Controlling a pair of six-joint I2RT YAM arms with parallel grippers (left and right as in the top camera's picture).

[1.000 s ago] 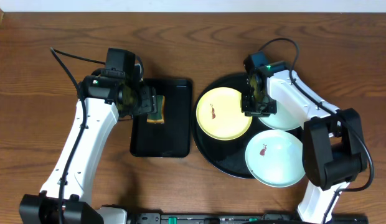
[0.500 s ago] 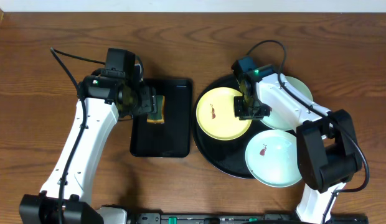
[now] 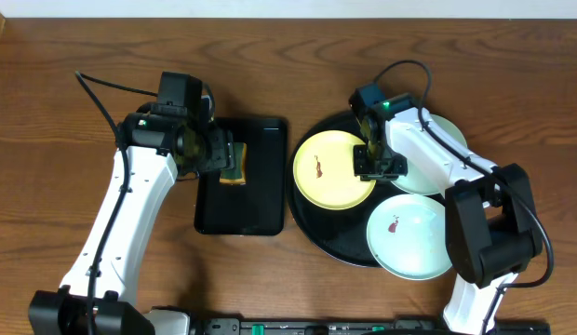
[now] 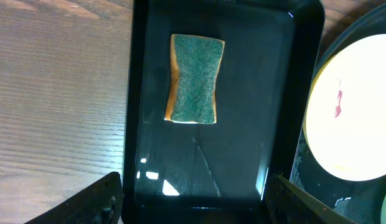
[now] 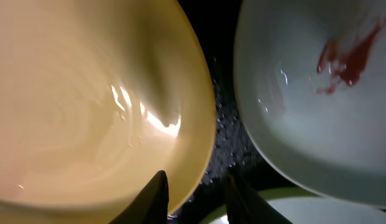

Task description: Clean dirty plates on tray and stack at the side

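- R jaws: narrowly apart, straddling the right-hand rim of the yellow plate [image 3: 333, 169]. In the wrist view one fingertip [image 5: 157, 198] sits over the plate's inside, the other over the dark gap outside the rim. Black shows beside the rim, so by my read it's not pinched yet.
- L jaws: wide apart, nothing btw them, hanging over the rect. tray [image 3: 242, 209] at centre-left of the overhead frame.
- Sponge [image 4: 195, 79]: green side up, in the upper half of the rect. tray in the L wrist view, ahead of the L jaws and roughly centred btw them. Its long axis runs top-to-bottom of that frame, so the jaws would prob. close across its short width.
- Round tray [image 3: 312, 223], centre-right of the overhead, carries all 3 plates. Yellow is at its left. One mint plate [image 3: 409, 237] w/ a red smear is at lower right. The 2nd mint plate [image 3: 449, 135] is at upper right, partly under the R arm [image 3: 423, 149].
- Yellow plate also has a small red smear left of its centre. No plate is on the counter [image 3: 65, 112] yet, so the job looks barely begun.
- Key relation: the yellow plate lies left of the R jaws in the overhead, w/ its rim already in their gap. R arm is nearer the plates, L arm [image 3: 130, 200] nearer the sponge.
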